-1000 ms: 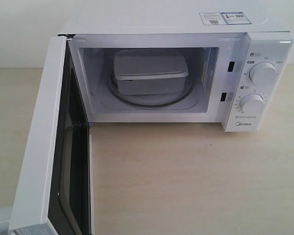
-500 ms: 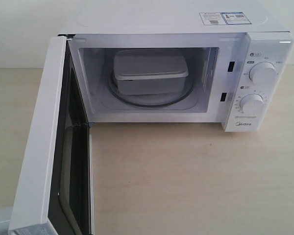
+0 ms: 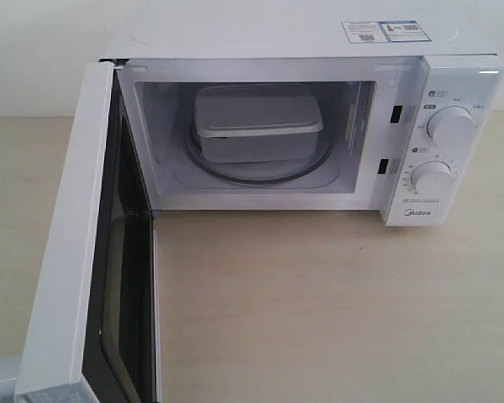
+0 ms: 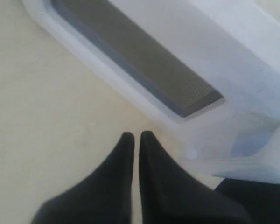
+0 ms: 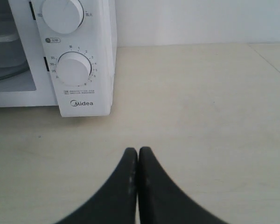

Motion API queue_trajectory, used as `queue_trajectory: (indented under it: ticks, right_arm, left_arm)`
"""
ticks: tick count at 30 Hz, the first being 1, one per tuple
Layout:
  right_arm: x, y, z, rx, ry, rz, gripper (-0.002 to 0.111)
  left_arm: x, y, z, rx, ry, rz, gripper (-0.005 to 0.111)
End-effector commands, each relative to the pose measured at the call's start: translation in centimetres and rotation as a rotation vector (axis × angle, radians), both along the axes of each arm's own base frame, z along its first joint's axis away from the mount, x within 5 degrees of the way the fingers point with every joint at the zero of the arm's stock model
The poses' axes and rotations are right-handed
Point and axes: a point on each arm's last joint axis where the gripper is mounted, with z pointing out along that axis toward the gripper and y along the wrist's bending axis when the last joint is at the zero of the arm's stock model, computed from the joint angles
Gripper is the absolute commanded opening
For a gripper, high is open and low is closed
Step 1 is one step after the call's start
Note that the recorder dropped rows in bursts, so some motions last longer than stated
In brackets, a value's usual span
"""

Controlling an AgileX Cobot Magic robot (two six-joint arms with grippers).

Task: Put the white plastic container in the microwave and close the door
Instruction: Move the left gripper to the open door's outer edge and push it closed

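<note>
The microwave stood at the worktop's far edge, against the wall. Its door was swung wide open toward the near left corner. The white plastic container sat inside the cavity with its lid on, resting on the glass turntable.

On the control panel, the brand name "Midea" could be read below the lower knob. Small numerals ringed that knob, among them 30 and 35 in the right wrist view. The labels by the upper knob were too small to read. Two stickers with printed codes lay on the microwave's top near its right end, and their text was not legible.

The right gripper hung over bare worktop in front of the control panel, its black fingers pressed together and holding nothing. The left gripper hovered beside the door's dark window, its fingers also drawn together with only a thin slit between them, empty.
</note>
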Motion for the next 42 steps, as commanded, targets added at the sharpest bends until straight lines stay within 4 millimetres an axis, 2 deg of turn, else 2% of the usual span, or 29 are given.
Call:
queue_trajectory:
  ticks: [1, 20, 28, 34, 42]
  right_arm:
    - [0.0, 0.0, 0.1, -0.003, -0.011, -0.003, 0.0]
    - [0.0, 0.0, 0.1, -0.003, -0.011, -0.003, 0.0]
    - [0.0, 0.0, 0.1, -0.003, -0.011, -0.003, 0.0]
    - [0.0, 0.0, 0.1, -0.003, -0.011, -0.003, 0.0]
    - [0.0, 0.0, 0.1, -0.003, -0.011, -0.003, 0.0]
  left_arm:
    - [0.5, -1.1, -0.7, -0.118, -0.064, -0.072, 0.004]
    - [3.2, -2.5, -1.1, -0.31, -0.041, -0.151, 0.004]
    - [3.5, -2.4, -1.7, -0.276, -0.02, -0.157, 0.004]
    - [3.7, -4.1, -2.5, -0.249, 0.021, -0.241, 0.004]
    - [4.9, -7.0, -3.1, -0.282, -0.029, -0.235, 0.004]
